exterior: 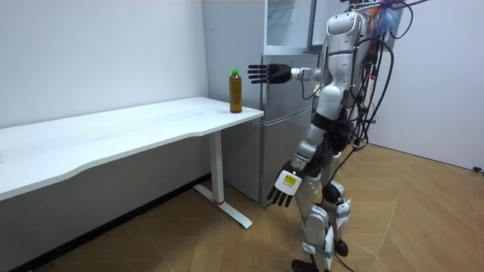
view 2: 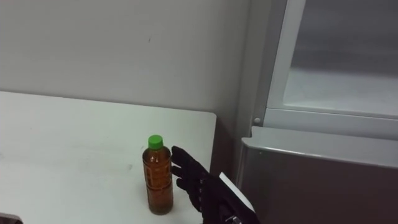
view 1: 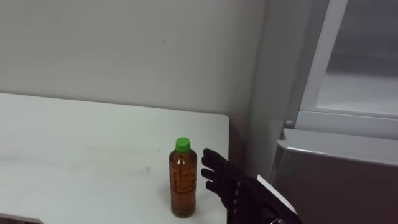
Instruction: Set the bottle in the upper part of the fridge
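**Left eye view.** Bottle (view 1: 183,180): upright on white table (view 1: 74,155), nr the table's right end, amber liquid, green cap (view 1: 182,145) on. Right hand (view 1: 225,179): in from lower right, dark, fingers straight and spread, tips pointing at the bottle's right side, level w/ its body. Narrow gap between tips and bottle, nothing held. Behind: plain pale wall (view 1: 124,50). Right of table: fridge, w/ grey lower door (view 1: 336,180) and, above it, upper fridge section (view 1: 354,68) w/ pale frame and light panel. Open or closed – can't tell.

**Room view.** Robot on its feet on wood floor (exterior: 423,211), in front of the fridge, just off the table's end, body turned to the room view's left. Right arm out level at chest height twd bottle (exterior: 236,91). Right hand (exterior: 265,73) flat, fingers splayed, short of the bottle, clear gap between. Bottle upright at the end of the table (exterior: 113,132) nearest the fridge, well below and apart from the upper fridge section (exterior: 287,23). Left hand (exterior: 281,193): hanging by the thigh, fingers loose and near straight, empty.

**Right eye view.** Same layout: bottle (view 2: 158,183) upright nr the table (view 2: 62,143) edge. Right hand (view 2: 199,183) just beside its right side, fingers apart and extended, not wrapped round it. Contact here – can't tell. Lower door (view 2: 311,180) and upper fridge section (view 2: 336,68) to the right.
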Controlling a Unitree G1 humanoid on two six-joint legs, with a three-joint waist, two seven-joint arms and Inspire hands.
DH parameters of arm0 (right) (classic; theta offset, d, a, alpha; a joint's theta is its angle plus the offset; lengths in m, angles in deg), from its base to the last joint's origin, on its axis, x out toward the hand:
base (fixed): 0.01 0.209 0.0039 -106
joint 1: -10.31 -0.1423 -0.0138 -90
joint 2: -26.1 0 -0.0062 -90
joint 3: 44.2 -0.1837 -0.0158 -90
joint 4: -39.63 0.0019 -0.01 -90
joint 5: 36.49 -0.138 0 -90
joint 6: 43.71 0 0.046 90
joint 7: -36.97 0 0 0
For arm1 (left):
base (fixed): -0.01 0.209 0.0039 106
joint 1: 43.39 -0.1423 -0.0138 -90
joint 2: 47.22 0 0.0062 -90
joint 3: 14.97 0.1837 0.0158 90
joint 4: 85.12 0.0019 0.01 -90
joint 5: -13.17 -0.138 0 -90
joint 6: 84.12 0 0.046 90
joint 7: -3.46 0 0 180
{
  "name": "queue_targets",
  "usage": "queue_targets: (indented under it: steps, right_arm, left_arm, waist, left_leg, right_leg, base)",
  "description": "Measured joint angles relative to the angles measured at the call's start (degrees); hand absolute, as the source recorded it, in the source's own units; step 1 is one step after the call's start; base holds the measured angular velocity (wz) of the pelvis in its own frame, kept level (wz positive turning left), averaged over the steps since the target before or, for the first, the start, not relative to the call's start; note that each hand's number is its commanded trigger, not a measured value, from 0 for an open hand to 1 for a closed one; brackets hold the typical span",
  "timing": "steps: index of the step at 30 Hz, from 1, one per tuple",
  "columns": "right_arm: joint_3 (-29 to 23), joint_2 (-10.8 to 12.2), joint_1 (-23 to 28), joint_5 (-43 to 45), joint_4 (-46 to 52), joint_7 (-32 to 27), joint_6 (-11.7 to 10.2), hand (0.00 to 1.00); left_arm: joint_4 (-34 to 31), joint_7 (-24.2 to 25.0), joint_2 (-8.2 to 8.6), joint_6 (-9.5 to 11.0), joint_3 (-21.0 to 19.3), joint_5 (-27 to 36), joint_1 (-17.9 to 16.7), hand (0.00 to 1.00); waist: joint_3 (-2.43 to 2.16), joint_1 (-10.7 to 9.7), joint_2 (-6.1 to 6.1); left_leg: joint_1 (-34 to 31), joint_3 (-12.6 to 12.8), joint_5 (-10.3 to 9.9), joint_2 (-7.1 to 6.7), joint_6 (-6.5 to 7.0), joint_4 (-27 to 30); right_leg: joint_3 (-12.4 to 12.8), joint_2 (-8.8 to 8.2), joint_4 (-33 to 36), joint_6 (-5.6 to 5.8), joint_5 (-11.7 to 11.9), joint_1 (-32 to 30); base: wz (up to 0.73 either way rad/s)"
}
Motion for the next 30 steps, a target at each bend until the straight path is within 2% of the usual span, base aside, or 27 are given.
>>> queue_targets:
  steps: [9, 14, 16, 19, 23, 30]
  right_arm:
    - [4.0, 0.8, -1.3, -1.2, -2.3, -5.8, -0.1, 0.0]
    - [4.5, 0.9, -1.4, -1.3, -2.6, -8.8, -0.1, 0.0]
    - [4.4, 0.9, -1.6, -1.8, -2.8, -10.4, -0.2, 0.0]
    - [4.4, 1.0, -4.0, -5.3, -5.5, -13.0, -0.3, 0.0]
    - [4.4, 1.2, -4.9, -6.6, -6.0, -15.8, -0.5, 0.0]
    - [4.4, 1.8, -4.9, -6.3, -6.8, -19.9, -0.7, 0.0]
  left_arm:
    - [-0.5, -0.1, 0.04, 0.0, 1.3, -0.3, 0.2, 0.0]
    - [-1.0, -0.1, 0.2, 0.0, 1.3, -0.4, 0.2, 0.0]
    - [-1.1, 0.0, 0.44, 0.0, 1.4, -0.4, 0.2, 0.0]
    - [-1.1, -0.3, 0.91, 0.0, 1.3, -0.4, 0.1, 0.0]
    - [-1.3, -0.3, 1.17, -0.1, 1.3, -0.3, 0.0, 0.0]
    - [-1.5, -0.2, 1.21, -0.5, 1.1, -0.7, 0.0, 0.0]
  waist:
    - [0.09, 0.3, 0.46]
    - [0.05, 0.9, 0.51]
    - [-0.1, 1.5, 0.66]
    - [-0.15, 1.5, 1.01]
    - [-0.06, 1.5, 1.35]
    - [-0.07, 1.6, 1.44]
  left_leg:
    - [-0.2, -1.0, 0.0, -0.17, 0.02, 0.2]
    - [-0.8, -1.8, 0.1, -0.27, 0.08, 0.2]
    - [-0.7, -1.9, 0.1, -0.27, 0.08, 0.2]
    - [-0.7, -2.3, 0.1, -0.32, 0.11, 0.2]
    - [-0.7, -2.5, 0.1, -0.32, 0.11, 0.3]
    - [-1.4, -3.6, 0.2, -0.42, 0.15, 0.5]
  right_leg:
    - [0.1, -0.06, -0.1, 0.0, 0.0, -0.1]
    - [0.2, -0.07, -0.1, 0.0, 0.0, -0.4]
    - [0.1, -0.07, -0.1, 0.0, 0.0, -0.3]
    - [-0.1, -0.09, -0.2, 0.0, 0.0, -0.1]
    - [-0.3, -0.08, -0.2, 0.01, 0.0, 0.0]
    - [-2.2, -0.18, -0.1, 0.01, 0.0, 0.0]
  base:
    - [0.03]
    - [0.07]
    - [0.0]
    - [0.05]
    - [0.03]
    - [0.09]
